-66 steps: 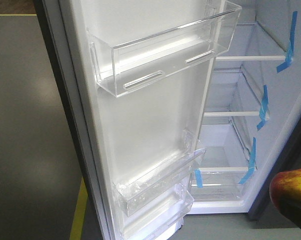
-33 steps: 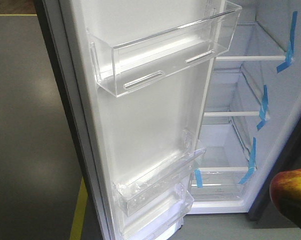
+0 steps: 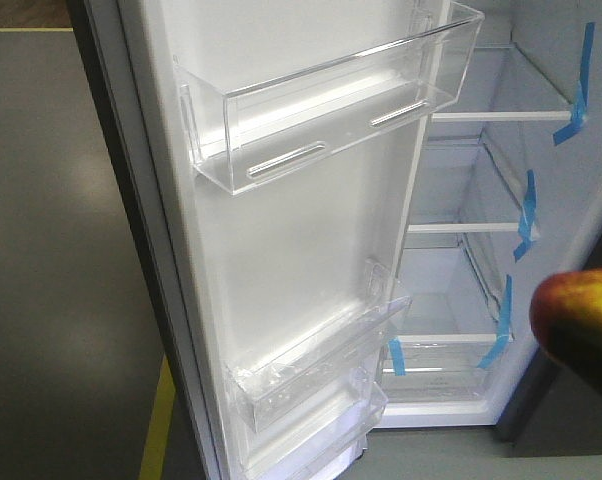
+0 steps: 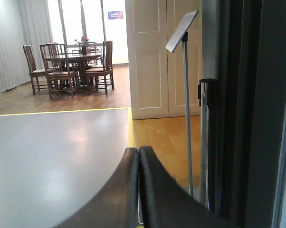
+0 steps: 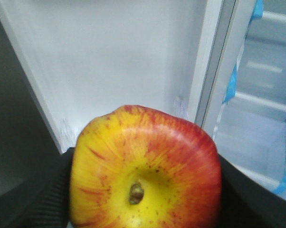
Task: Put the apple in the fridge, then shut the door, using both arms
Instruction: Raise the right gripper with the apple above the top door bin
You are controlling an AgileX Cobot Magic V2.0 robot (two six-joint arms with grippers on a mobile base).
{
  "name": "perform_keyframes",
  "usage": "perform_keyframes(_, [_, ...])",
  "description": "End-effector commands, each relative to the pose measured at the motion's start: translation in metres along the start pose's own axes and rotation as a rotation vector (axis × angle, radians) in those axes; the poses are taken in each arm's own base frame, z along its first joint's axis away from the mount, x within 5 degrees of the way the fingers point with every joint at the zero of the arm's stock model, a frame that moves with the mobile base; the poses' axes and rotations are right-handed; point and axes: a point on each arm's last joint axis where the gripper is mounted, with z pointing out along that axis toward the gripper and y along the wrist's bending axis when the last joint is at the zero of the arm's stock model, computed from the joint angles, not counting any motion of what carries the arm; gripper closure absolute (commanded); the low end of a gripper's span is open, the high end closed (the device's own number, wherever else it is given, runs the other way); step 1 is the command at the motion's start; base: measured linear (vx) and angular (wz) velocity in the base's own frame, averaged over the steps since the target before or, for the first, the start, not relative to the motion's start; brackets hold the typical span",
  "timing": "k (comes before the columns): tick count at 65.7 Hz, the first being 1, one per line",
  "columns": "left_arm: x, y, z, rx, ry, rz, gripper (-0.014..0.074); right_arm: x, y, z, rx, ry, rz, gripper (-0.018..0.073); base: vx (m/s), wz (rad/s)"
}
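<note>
The apple (image 5: 145, 168), red and yellow with its stem end facing the camera, fills the right wrist view, clamped between the black fingers (image 5: 38, 199) of my right gripper (image 5: 145, 190). In the front view the apple (image 3: 579, 308) shows at the right edge, level with the lower fridge shelves, in front of the open compartment. The door (image 3: 281, 260) stands wide open, its white lining and clear bins facing me. My left gripper (image 4: 138, 154) is shut with nothing in it, out beside the door's dark outer edge (image 4: 238, 109), pointing across the room.
White shelves (image 3: 481, 228) with blue tape strips (image 3: 526, 215) line the fridge interior. A clear upper door bin (image 3: 321, 110) and lower bins (image 3: 311, 370) jut out. Beyond the door are grey floor with a yellow line (image 4: 130, 126), a sign stand (image 4: 185, 95), and a dining table with chairs (image 4: 71, 66).
The apple in my right gripper has risen and shifted slightly left in the front view, from the bottom-right corner to about shelf height. The door has not moved.
</note>
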Motion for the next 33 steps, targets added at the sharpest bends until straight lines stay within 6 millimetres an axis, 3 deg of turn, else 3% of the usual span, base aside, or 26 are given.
perform_keyframes(1, [0.002,0.000,-0.001,0.008,-0.057,-0.010,0.0602,-0.042,0.001,-0.001,-0.010,-0.244,0.024,0.0426,0.00,0.00])
perform_keyframes(13, [0.002,0.000,-0.001,0.008,-0.057,-0.010,0.0602,-0.100,0.000,0.017,-0.002,-0.385,0.022,0.0426,0.00,0.00])
perform_keyframes(33, [0.002,0.000,-0.001,0.008,-0.057,-0.010,0.0602,-0.166,0.000,0.064,-0.006,-0.309,-0.008,0.0426,0.00,0.00])
